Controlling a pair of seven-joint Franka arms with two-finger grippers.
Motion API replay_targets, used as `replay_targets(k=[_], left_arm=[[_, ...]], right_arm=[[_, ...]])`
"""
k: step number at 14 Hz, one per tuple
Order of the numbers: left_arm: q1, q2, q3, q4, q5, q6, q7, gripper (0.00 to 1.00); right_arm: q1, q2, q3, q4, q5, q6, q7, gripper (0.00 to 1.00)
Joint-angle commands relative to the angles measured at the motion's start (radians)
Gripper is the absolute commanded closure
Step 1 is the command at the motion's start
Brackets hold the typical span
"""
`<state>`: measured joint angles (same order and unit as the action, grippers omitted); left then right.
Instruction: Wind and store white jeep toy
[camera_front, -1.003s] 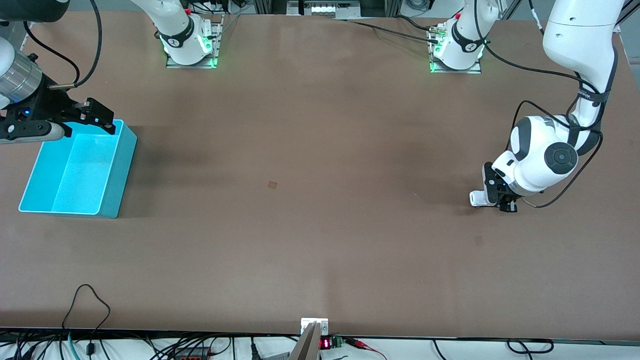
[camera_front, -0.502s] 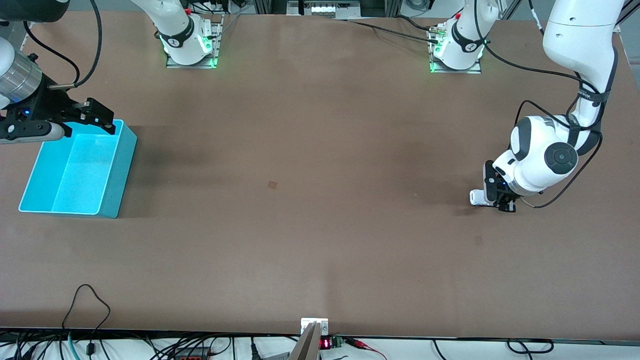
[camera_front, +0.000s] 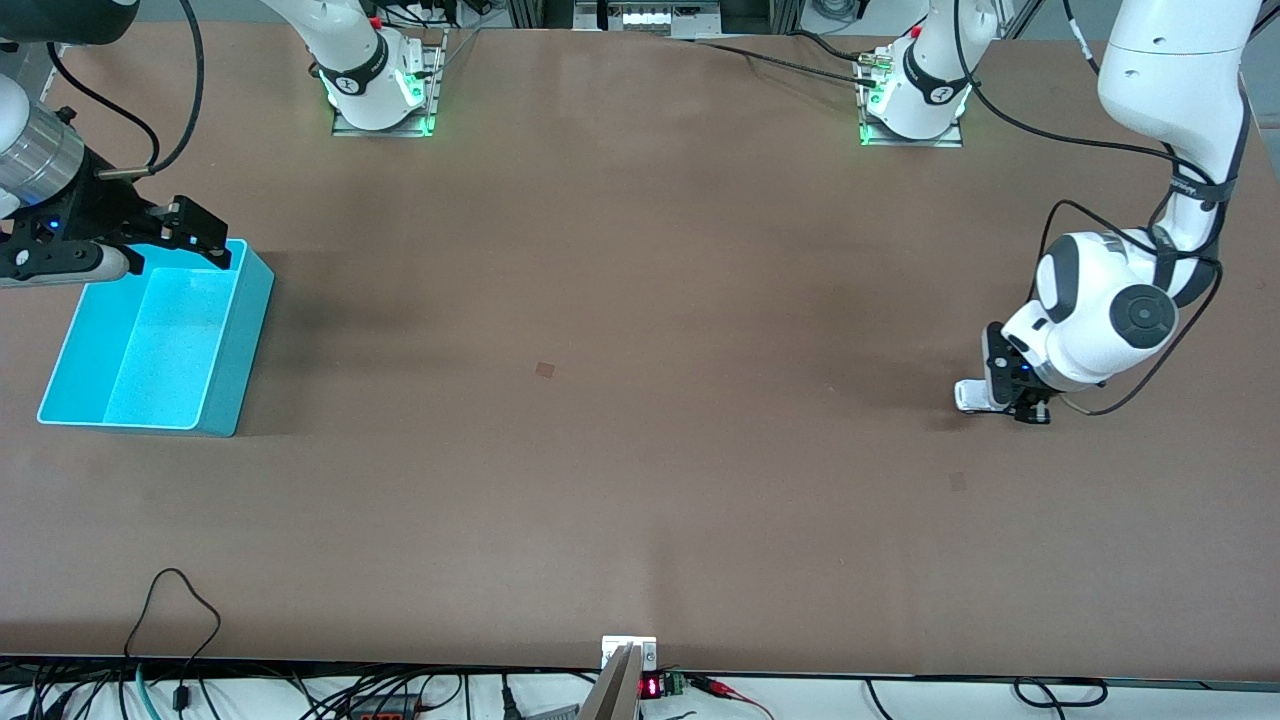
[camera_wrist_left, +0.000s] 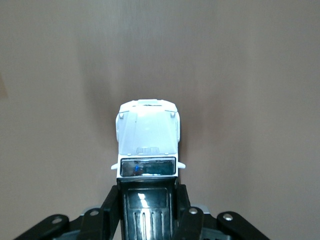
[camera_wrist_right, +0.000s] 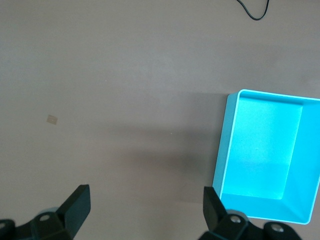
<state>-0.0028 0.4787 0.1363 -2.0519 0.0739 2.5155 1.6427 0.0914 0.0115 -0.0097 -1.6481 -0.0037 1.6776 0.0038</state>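
White jeep toy (camera_wrist_left: 147, 150) sits clamped in the left gripper (camera_wrist_left: 147, 205); right gripper (camera_wrist_right: 145, 207) gapes.

This is a robotics laboratory, not a home or a shop. Two white robot arms are bolted on metal base plates (camera_front: 380, 125) with green status lights, at the edge of a wide brown desk (camera_front: 640, 450). Black cables (camera_front: 170, 600) run along the desk edge nearest the front camera, beside a small device with a red digit display (camera_front: 650, 687), probably a power supply or a timer. Aluminium frame profiles (camera_front: 545, 12) stand by the arm bases.
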Motion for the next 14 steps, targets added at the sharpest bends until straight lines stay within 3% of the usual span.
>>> replay_targets(k=[1, 14], left_arm=[[0.014, 0.077, 0.054, -0.001, 0.006, -0.004, 0.060, 0.81], [0.061, 0.098, 0.154, 0.007, 0.013, 0.002, 0.186, 0.80]], right_arm=[[-0.001, -0.004, 0.004, 0.008, -0.010, -0.016, 0.007, 0.00], [-0.001, -0.004, 0.004, 0.008, -0.010, -0.016, 0.008, 0.00]])
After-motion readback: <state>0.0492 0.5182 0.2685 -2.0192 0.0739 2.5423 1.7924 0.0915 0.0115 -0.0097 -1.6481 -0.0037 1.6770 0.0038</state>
